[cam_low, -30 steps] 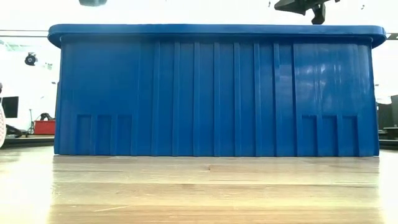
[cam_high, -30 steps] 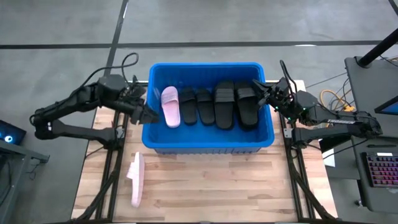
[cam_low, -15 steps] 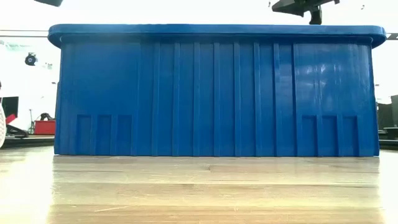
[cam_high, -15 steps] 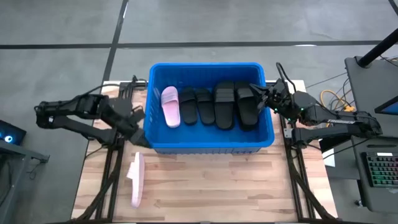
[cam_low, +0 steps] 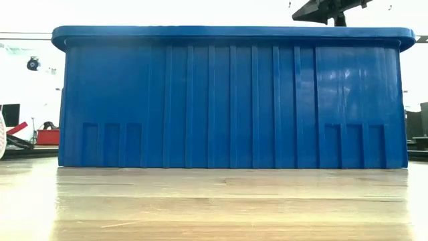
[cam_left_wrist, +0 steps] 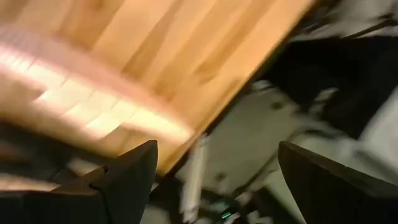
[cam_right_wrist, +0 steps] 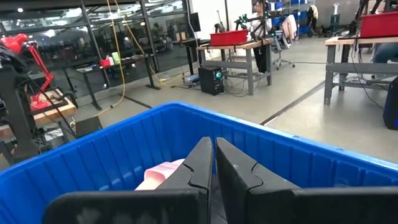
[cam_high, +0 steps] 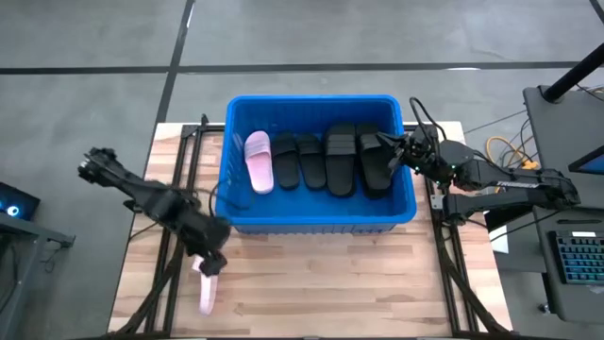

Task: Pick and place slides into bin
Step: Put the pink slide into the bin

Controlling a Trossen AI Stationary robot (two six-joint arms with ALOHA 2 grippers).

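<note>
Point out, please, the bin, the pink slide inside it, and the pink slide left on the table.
bin (cam_high: 311,222), high view, near wall.
pink slide inside (cam_high: 259,162), high view, its strap.
pink slide on the table (cam_high: 206,293), high view, its lower end.

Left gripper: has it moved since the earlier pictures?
Yes. The left gripper has swung from the bin's left wall to the pink slide on the table.

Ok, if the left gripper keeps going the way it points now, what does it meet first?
Most likely the pink slide lying on the table in front of the bin. The left gripper, jaws open, is right over its near end; how high above it is unclear.
</note>
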